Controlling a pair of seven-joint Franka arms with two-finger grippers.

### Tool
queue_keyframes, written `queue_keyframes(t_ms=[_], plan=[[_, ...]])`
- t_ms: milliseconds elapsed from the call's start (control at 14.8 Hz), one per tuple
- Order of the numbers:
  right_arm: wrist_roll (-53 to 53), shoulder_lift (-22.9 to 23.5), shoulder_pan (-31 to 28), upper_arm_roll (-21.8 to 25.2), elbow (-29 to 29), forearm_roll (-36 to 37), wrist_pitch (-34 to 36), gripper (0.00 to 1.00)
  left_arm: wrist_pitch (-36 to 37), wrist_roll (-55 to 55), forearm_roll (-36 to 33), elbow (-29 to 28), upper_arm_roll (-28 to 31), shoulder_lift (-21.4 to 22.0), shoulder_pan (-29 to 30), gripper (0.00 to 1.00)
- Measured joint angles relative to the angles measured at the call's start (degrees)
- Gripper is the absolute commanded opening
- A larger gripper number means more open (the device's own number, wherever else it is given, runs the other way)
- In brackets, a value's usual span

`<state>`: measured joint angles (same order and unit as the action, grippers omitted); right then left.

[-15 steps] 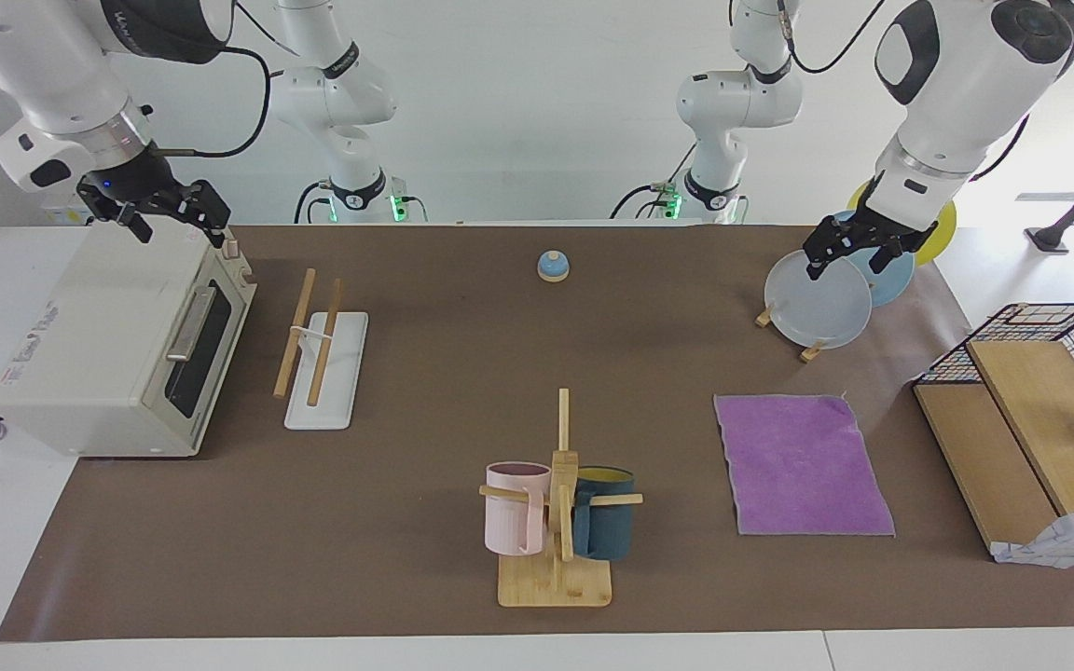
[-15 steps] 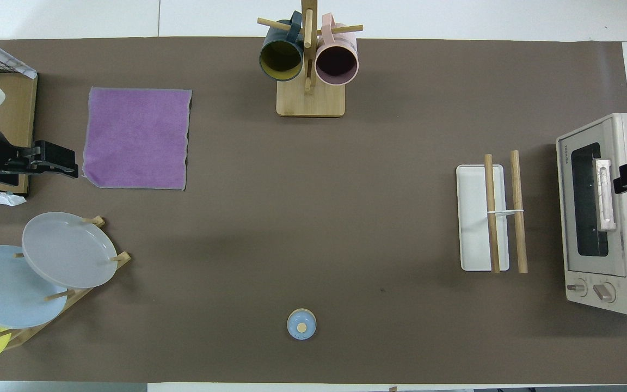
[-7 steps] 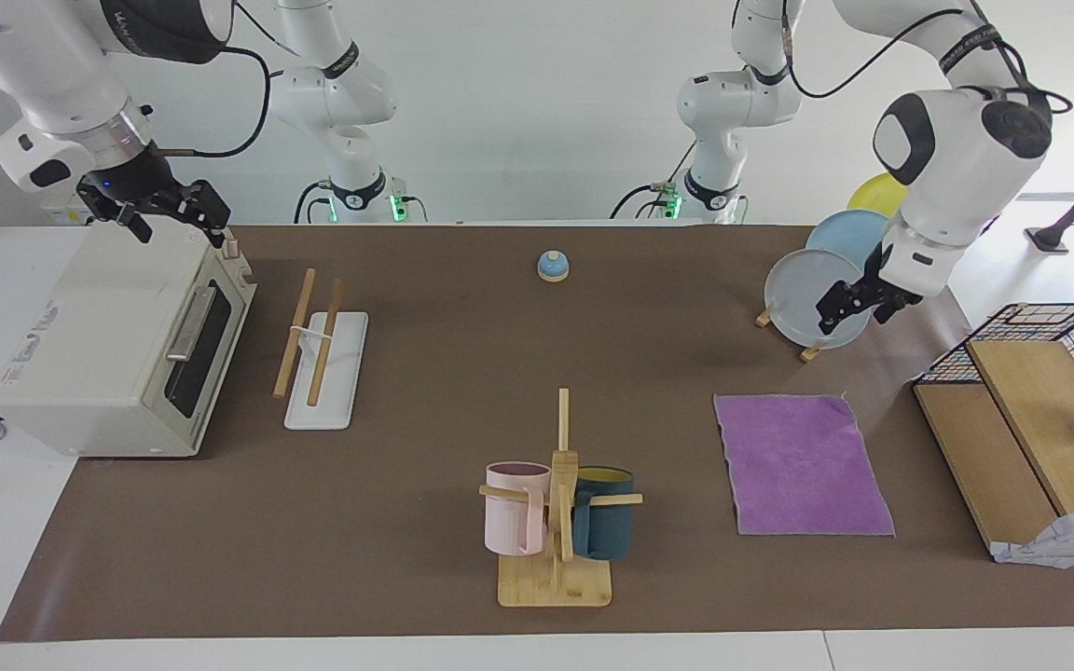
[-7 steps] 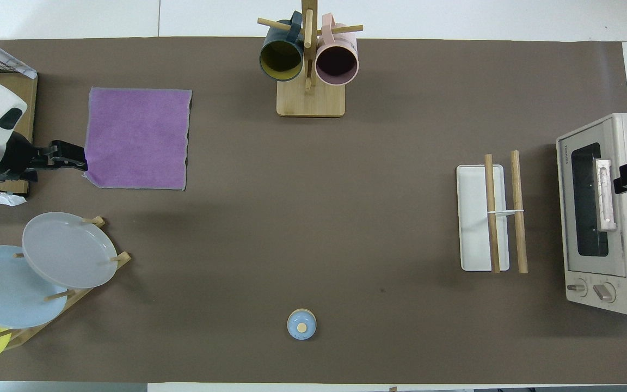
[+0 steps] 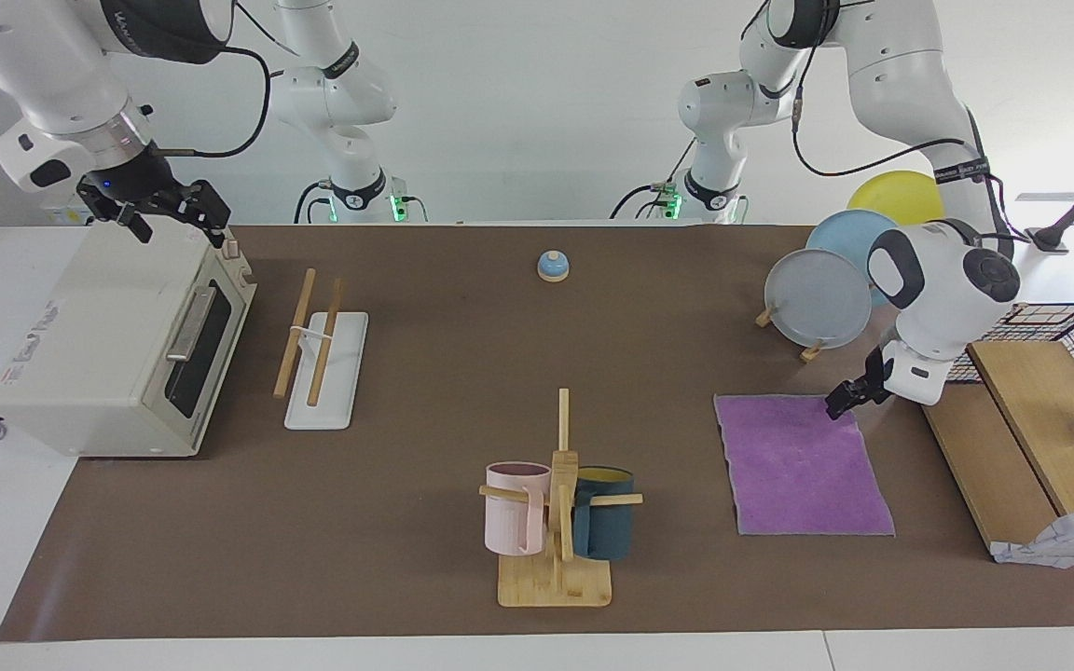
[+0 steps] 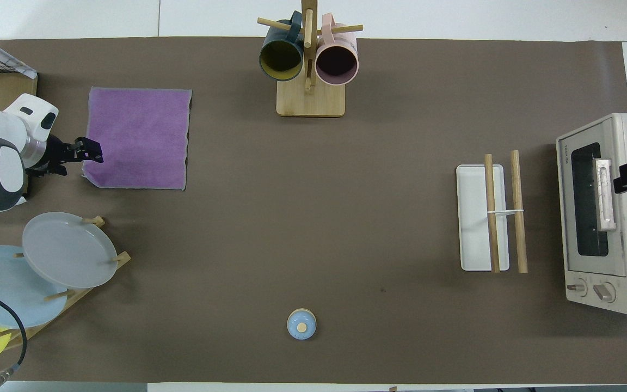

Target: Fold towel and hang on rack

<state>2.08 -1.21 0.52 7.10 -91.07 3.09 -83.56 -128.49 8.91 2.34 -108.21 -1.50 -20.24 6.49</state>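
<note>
The towel (image 5: 803, 463) lies flat, purple face up, toward my left arm's end of the table, unmoved since a second ago. Taking it as landmark: my left gripper (image 5: 846, 399) has come down from over the grey plate (image 5: 818, 298) to the towel's corner nearest the robots, on the side toward the wooden board (image 5: 1003, 438); half a second ago it was still in front of that plate. Whether its fingertips touch the cloth, I cannot tell; its fingers are set wide open. The overhead view places this gripper (image 6: 89, 157) at the towel's edge (image 6: 136, 139).

The plate stand with its grey, blue (image 5: 840, 239) and yellow plates sits nearer to the robots than the towel. The mug tree (image 5: 557, 503) stands beside the towel, toward the table's middle. The rack (image 5: 319, 347) lies well apart from the towel, toward my right arm's end, next to the toaster oven (image 5: 117, 345). My right gripper (image 5: 171, 216) waits over that oven, jaws spread as before.
</note>
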Motion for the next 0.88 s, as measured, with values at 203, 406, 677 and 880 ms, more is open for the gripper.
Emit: queue_keyframes(t_ms=[203, 406, 677, 880], plan=[[0.0, 0.0, 0.0, 0.0, 0.0, 0.0, 0.0, 1.0, 0.0, 0.8, 1.2, 0.0, 0.0, -0.2, 0.8, 0.65], [0.0, 0.0, 0.0, 0.0, 0.0, 0.0, 0.0, 1.0, 0.0, 1.5, 1.3, 0.0, 0.0, -0.2, 0.8, 0.53], [0.0, 0.0, 0.0, 0.0, 0.0, 0.0, 0.0, 1.0, 0.0, 2.4, 1.4, -0.4, 0.0, -0.2, 1.4, 0.36], [0.0, 0.0, 0.0, 0.0, 0.0, 0.0, 0.0, 1.0, -0.2, 3.7, 1.4, -0.9, 0.0, -0.2, 1.5, 0.08]])
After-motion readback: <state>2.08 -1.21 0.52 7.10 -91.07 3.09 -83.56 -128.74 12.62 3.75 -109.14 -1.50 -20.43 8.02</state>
